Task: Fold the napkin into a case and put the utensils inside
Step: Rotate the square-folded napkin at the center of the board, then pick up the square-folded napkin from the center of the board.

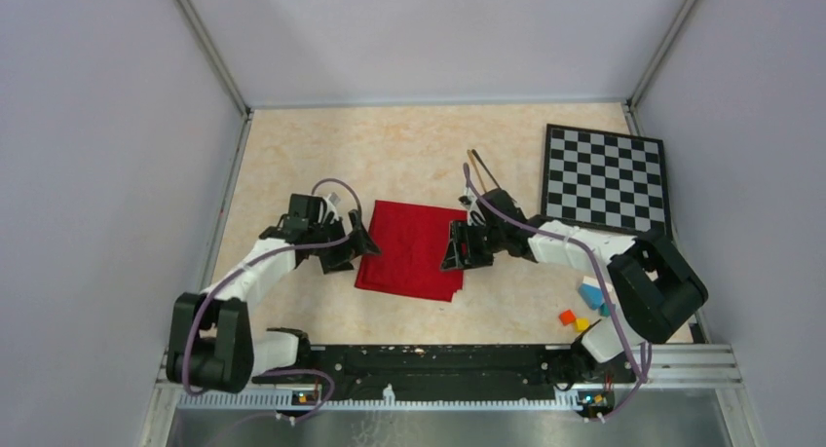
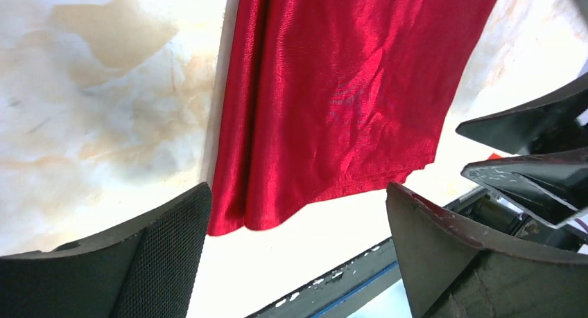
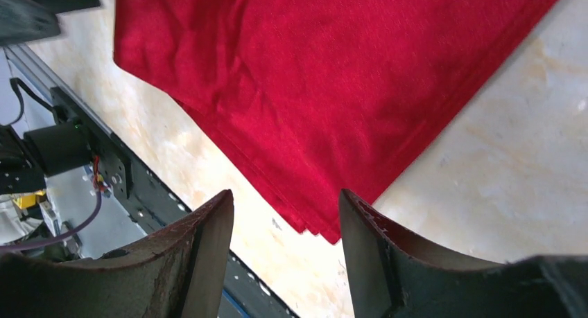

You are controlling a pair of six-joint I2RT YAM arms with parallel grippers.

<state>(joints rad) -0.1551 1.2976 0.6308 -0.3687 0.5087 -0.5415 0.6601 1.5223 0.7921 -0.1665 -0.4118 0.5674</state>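
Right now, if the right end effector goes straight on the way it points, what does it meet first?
The right end effector would probably meet the red napkin first, at its corner, straight ahead between the open jaws. Depth is unclear.

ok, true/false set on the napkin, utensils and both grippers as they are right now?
1. The napkin lies on the table between the two grippers. True.
2. The utensils are inside the napkin. False: they lie on the bare table beyond the right arm, near the checkered board.
3. The left gripper is open and empty. True.
4. The right gripper holds the fork. False: its jaws stand apart and empty, over a napkin corner.
5. The checkered board is at the table's far left. False: far right.
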